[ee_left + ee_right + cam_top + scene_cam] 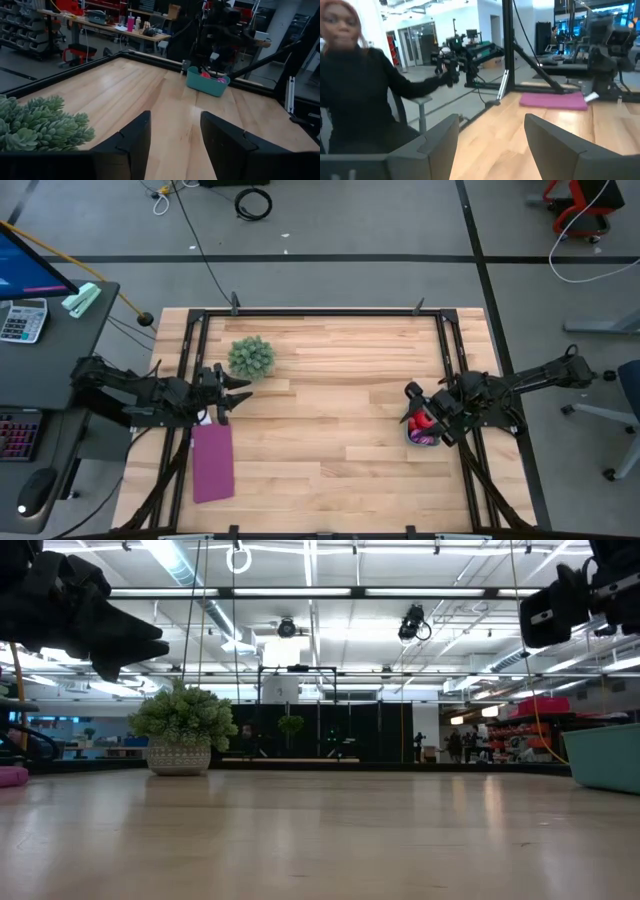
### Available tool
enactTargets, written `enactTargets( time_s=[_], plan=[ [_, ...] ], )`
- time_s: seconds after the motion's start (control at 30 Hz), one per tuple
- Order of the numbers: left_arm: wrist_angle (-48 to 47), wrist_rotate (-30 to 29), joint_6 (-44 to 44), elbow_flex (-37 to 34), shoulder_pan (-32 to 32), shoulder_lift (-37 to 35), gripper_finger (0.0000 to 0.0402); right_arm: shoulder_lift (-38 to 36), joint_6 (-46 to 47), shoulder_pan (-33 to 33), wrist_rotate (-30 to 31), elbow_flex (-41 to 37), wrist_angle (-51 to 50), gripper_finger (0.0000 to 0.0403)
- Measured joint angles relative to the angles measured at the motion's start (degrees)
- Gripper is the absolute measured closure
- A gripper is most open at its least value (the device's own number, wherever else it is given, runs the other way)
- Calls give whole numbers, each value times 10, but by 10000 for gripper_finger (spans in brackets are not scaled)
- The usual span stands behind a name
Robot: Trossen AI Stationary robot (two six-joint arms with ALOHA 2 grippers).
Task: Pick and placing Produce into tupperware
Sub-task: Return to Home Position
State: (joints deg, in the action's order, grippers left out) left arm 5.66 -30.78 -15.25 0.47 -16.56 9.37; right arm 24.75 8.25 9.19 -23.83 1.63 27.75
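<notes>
Produce (pixel 206 75), red and pink, fills the smooth teal tupperware (pixel 206 86) mid-right; right gripper (pixel 414 408) above it and left gripper (pixel 238 392) mid-left both gape empty.

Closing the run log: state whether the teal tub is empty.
Not empty: red and pink pieces show inside the teal tub, above its rim, in the left wrist view. How full, cannot tell.

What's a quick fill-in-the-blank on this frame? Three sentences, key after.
1. The left gripper and the right gripper both have their fingers ____.
2. The purple mat lies on the ____ arm's side of the table.
3. The red and pink produce lies inside the teal ____.
Missing words: open; left; tupperware.
</notes>
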Motion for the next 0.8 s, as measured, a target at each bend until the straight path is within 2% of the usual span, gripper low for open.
enactTargets(
  time_s=[0.37,0.63,0.8],
  plan=[
    [1,0,0,0,0,0,217,4,17,0,18,-10,0,167],
    [1,0,0,0,0,0,223,4,92,0,70,-10,-64,167],
    [1,0,-1,0,0,0,220,4,139,0,70,-10,-103,167]
  ],
)
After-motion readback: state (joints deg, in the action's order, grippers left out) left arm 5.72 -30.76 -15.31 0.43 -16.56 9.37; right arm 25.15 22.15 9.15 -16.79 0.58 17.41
